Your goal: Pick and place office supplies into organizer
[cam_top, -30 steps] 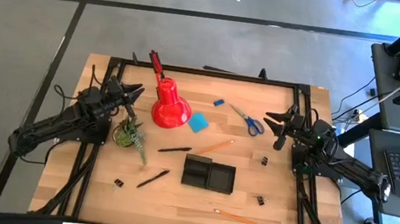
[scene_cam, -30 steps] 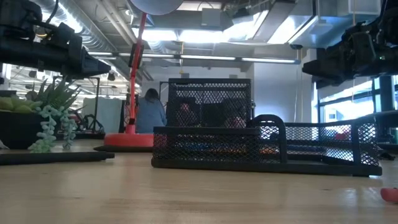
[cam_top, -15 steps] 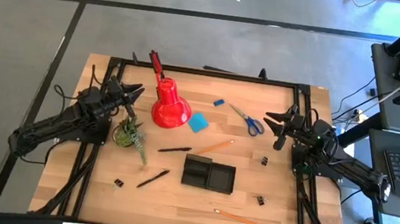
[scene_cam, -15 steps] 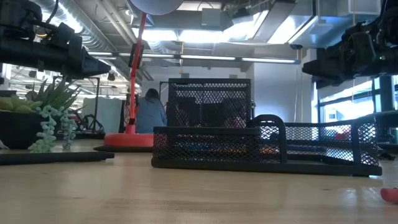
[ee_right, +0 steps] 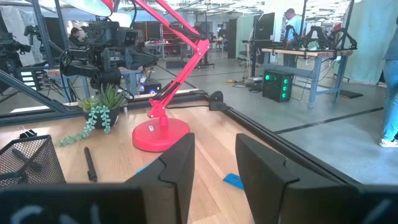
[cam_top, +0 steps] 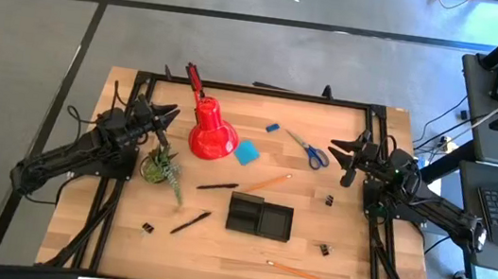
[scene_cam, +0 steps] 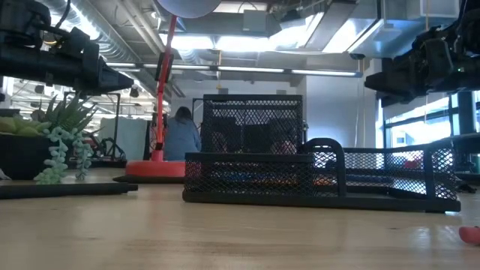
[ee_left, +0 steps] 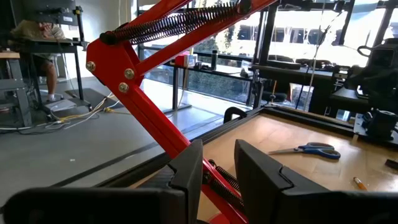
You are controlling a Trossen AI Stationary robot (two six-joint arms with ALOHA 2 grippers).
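Observation:
The black mesh organizer [cam_top: 258, 217] stands on the table near the middle. The supplies lie loose on the wood around it. These are blue-handled scissors [cam_top: 308, 150], a light-blue note pad [cam_top: 246, 152], a blue eraser [cam_top: 272, 127], two orange pencils [cam_top: 266, 183] [cam_top: 295, 271], two black pens [cam_top: 217, 186] [cam_top: 190, 222] and small binder clips [cam_top: 328, 200] [cam_top: 149, 228]. My left gripper [cam_top: 164, 115] hangs level above the table's left side, open and holding nothing. My right gripper [cam_top: 347, 152] is level above the right side, beside the scissors, also open with nothing between its fingers.
A red desk lamp [cam_top: 212, 130] stands at the back left, its arm [ee_left: 155, 118] close in front of my left gripper [ee_left: 219, 152]. A small green potted plant [cam_top: 162, 169] sits left of centre. A black frame [cam_top: 264, 92] runs round the table's edges. Bare wood lies along the near edge.

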